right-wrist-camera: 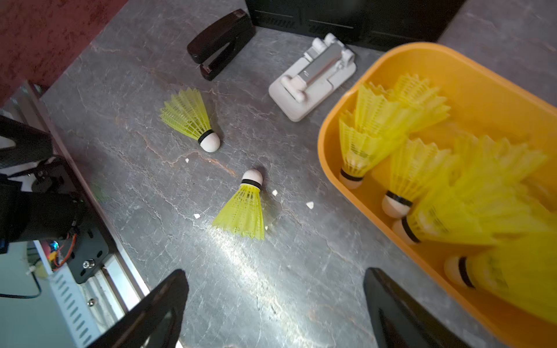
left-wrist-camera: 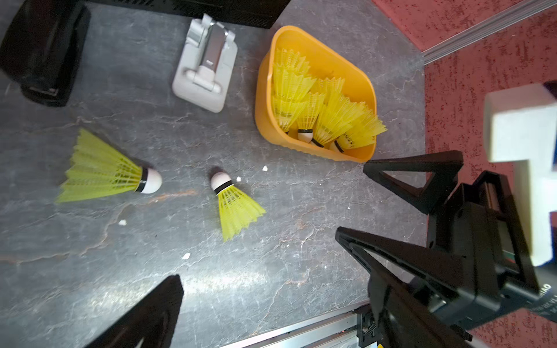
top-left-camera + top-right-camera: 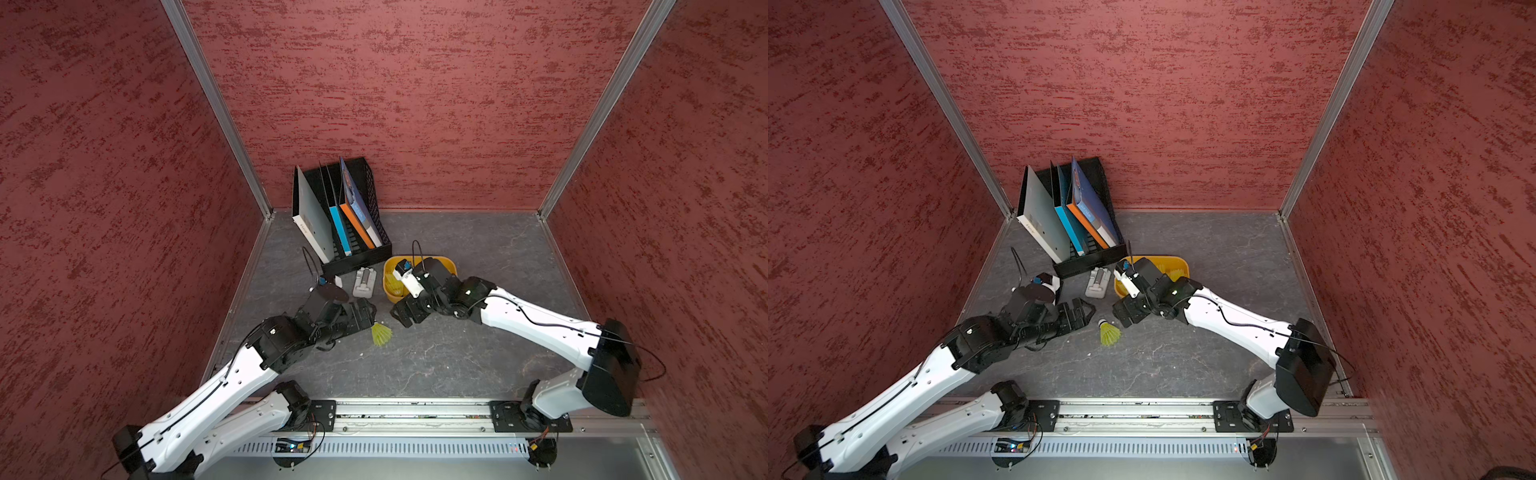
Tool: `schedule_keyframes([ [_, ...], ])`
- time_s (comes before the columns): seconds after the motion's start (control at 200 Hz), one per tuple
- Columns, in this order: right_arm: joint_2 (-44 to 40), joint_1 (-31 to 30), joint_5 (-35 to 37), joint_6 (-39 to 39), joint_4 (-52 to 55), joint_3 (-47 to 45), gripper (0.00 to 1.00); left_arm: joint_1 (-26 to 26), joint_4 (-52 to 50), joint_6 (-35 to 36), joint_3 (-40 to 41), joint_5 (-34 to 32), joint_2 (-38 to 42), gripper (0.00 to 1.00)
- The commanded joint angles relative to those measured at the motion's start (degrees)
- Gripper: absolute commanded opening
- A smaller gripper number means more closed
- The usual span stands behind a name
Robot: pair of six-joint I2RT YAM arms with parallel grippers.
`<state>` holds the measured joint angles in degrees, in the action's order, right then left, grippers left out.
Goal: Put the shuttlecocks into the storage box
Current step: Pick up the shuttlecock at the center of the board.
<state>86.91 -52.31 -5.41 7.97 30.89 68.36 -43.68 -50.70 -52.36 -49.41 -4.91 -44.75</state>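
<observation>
Spread-jawed right gripper point(image 1: 275, 272) beside storage box point(image 1: 321, 141)

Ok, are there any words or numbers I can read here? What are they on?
"...MIAO", cut off and unsure: on a black arm part, left wrist view.
Grey folder spine print: too blurred to read.
Blue book cover print: too small to read.
Dark print on the shuttlecocks in the storage box: blurred.

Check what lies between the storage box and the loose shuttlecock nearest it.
Only bare tabletop with two white flecks separates the shuttlecock from the storage box, in the right wrist view.
</observation>
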Motion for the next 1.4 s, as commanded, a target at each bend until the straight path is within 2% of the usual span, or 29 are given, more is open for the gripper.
schedule_keyframes([
  [0.0,1.35,-2.41,-1.15,-6.56,-9.69,-1.86,0.93,0.01,-4.04,-2.59,2.21,-0.74,3.84,1.0],
  [0.316,10.15,-4.98,-4.43,-12.2,-17.53,0.14,0.92,-0.77,-5.99,-0.96,6.36,-1.43,12.86,1.0],
  [0.586,16.51,-7.03,-4.08,-14.88,-18.67,3.34,0.88,-2.11,-7.94,-1.34,9.66,-3.8,22.19,1.0],
  [0.842,20.72,-8.61,-2.4,-17.79,-18.72,6.16,0.76,-2.1,-12.52,-2.22,8.72,-4.03,24.86,1.0],
  [1.393,30.14,-9.99,-0.71,-25.76,-31.86,6.54,0.71,-2.0,-20.13,-0.3,6.93,-2.92,35.42,1.0],
])
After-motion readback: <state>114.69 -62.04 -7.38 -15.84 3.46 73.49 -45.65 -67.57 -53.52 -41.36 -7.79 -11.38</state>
